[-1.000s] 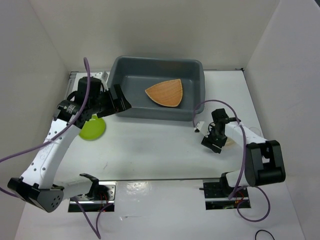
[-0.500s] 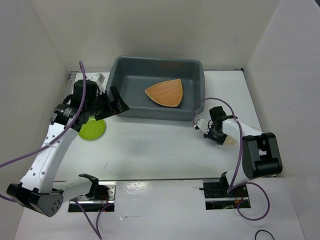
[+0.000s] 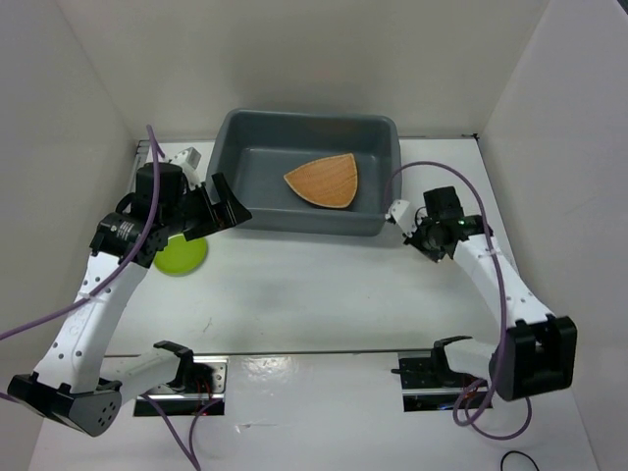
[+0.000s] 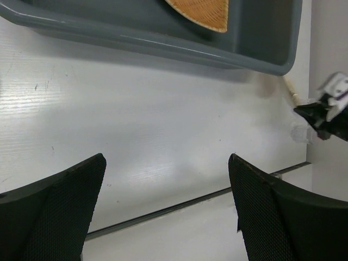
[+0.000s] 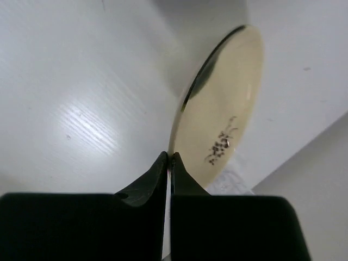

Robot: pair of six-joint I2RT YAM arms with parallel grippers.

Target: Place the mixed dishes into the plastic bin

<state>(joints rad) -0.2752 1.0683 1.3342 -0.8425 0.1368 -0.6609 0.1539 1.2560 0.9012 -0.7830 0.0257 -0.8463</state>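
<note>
The dark grey plastic bin (image 3: pixel 378 157) stands at the back centre with the tan woven plate (image 3: pixel 325 183) lying inside it. Both also show in the left wrist view, the bin (image 4: pixel 163 48) and the tan plate (image 4: pixel 205 12). My right gripper (image 5: pixel 170 157) is shut on the rim of the small cream dish (image 5: pixel 225 103), which hangs tilted on edge above the table. From above, this gripper (image 3: pixel 424 238) sits just right of the bin's near right corner. My left gripper (image 3: pixel 221 208) is open and empty at the bin's near left corner. The lime-green plate (image 3: pixel 183 258) lies partly under that arm.
White walls close in the table on the left, back and right. A faint clear object (image 4: pixel 300 132) sits on the table below the right gripper (image 4: pixel 325 113). A metal strip (image 3: pixel 314 355) runs along the near edge, and purple cables loop off both arms.
My right gripper has shut on the cream dish, lifted it off the table and carried it up towards the bin's right corner. The left arm has shifted slightly left, still open.
</note>
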